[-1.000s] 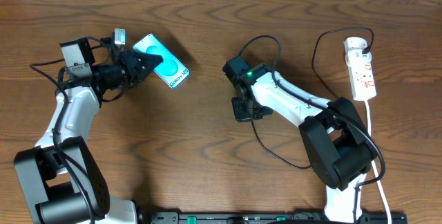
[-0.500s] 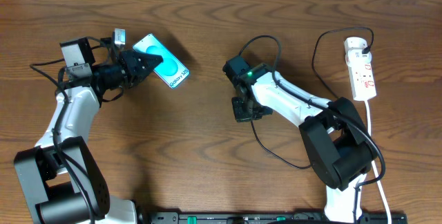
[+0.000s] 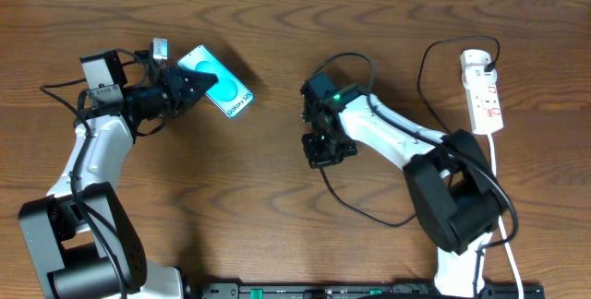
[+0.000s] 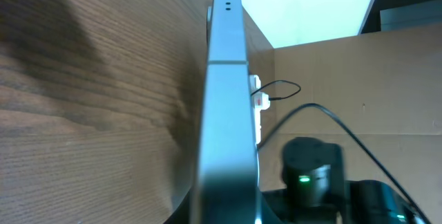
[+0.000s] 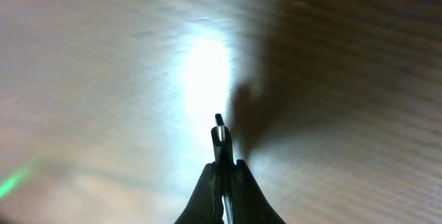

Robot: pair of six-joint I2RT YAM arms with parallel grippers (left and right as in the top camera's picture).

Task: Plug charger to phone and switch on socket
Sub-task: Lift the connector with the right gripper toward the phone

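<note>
- Right gripper [image 5: 222, 170]: jaws pinched shut on the charger [image 5: 219, 133]. The small connector tip sticks out just past the fingertips, pointing at bare table [image 3: 277, 244].
- In the overhead view the right gripper [image 3: 325, 148] sits mid-table. The thin black cable [image 3: 349, 53] loops off behind it toward the right side.
- Left gripper [image 3: 197, 85]: closed on the left end of the phone [image 3: 226, 91], far left of the table, teal screen up, label strip at the end nearest the right arm.
- Left wrist view: phone [image 4: 224, 99] is seen edge-on, running away from the camera between the fingers. Its far end is lifted off the wood.
- Done so far, judging from this: both parts are in hand, charger in the right claw and phone in the left.
- Not done: connector and phone are well apart, with open table between them, so nothing is plugged in. The phone's port isn't visible in any view.
- Left to do: bring the tip to the phone's free end, line it up, push it in.
- Socket [image 3: 486, 96]: far right, flat on the table, well clear of both claws, untouched. A black cable runs into the white adapter at its far end.
- Switch position is too small to read. I'd count switching on as pending.
- Overall an early-to-middle stage: grasps are made, the insert and the switch both remain.
</note>
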